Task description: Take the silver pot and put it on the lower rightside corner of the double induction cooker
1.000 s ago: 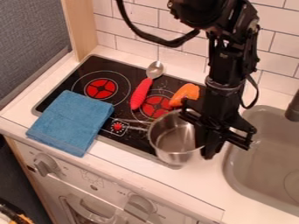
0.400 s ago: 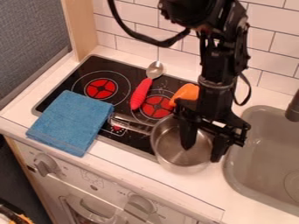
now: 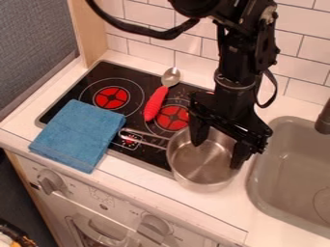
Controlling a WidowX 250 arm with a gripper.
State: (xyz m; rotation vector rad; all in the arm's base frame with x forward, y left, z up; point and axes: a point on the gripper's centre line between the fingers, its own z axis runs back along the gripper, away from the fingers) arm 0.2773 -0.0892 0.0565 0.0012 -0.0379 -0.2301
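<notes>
The black gripper (image 3: 219, 145) hangs open over the silver pot (image 3: 201, 166), its fingers spread wide. The left finger is at the pot's back rim and the right one by its right rim; whether either touches the metal I cannot tell. The pot is upright at the front right edge of the double induction cooker (image 3: 90, 89), partly over the white counter. Its handle points left across the cooker's front, toward the blue cloth. The arm covers the cooker's back right corner.
A folded blue cloth (image 3: 79, 135) covers the cooker's front left. A spoon with a red handle (image 3: 156, 103) lies between the two red burner marks. The grey sink (image 3: 287, 178) is at the right, and a tiled wall (image 3: 149, 23) stands behind.
The gripper's fingers have spread apart, and it has shifted slightly left and toward the back. The pot has moved a little right and toward the front. The arm now covers the orange object.
</notes>
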